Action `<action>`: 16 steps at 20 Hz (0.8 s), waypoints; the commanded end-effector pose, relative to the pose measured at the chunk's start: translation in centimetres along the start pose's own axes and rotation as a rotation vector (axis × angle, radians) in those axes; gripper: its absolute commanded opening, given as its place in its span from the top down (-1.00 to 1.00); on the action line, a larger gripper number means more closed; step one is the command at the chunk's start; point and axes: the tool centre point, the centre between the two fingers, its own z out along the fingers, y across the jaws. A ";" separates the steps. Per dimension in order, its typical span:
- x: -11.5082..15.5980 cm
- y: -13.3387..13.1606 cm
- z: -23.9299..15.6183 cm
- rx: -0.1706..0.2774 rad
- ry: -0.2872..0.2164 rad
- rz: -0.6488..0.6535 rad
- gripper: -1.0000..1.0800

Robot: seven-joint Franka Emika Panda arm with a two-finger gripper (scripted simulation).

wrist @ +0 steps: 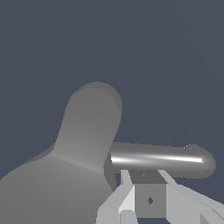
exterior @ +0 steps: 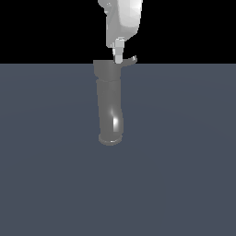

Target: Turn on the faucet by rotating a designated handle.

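Grey glossy faucet (exterior: 109, 103) with thin curved handle (exterior: 130, 61)

Exterior view: arm cut off by the top edge; only the lower white housing and the claw (exterior: 119, 59) show. One finger (exterior: 119, 51) visible; whether a second sits behind it cannot be told, so jaw spacing is undetermined. The finger covers where the handle (exterior: 131, 60) joins the faucet (exterior: 109, 101).

Wrist view: faucet body runs off the bottom and side edges. Claw (wrist: 148, 192) cropped at the bottom edge. Contact with the handle (wrist: 162, 158) unclear.
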 end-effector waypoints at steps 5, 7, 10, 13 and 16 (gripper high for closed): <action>2.7 -3.0 -0.1 0.037 0.006 0.035 1.00; 3.2 -3.5 -0.2 0.038 0.007 0.042 1.00; 4.0 -4.2 -0.2 0.040 0.009 0.051 1.00; 4.8 -4.8 -0.2 0.042 0.011 0.061 1.00; 5.6 -5.5 -0.3 0.044 0.013 0.070 1.00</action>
